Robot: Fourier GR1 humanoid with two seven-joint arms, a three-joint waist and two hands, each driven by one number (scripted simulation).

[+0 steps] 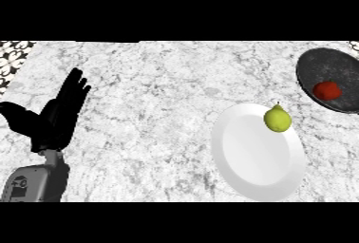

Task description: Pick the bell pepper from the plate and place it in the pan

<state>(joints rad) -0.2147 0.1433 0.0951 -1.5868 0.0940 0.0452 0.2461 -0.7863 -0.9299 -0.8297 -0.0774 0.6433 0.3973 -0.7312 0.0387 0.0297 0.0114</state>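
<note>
Red bell pepper sits in pan, well apart from left hand.

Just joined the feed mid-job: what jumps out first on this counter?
The big white plate sits centre-right, with a yellow-green fruit near its upper rim. At the upper right edge, the dark pan holds a small red item. At the left, the black left hand rests open, fingers up.

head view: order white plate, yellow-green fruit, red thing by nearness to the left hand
From the left hand:
1. white plate, centre-right.
2. yellow-green fruit, on the plate's upper right edge.
3. red thing, in the pan, far right.
</note>
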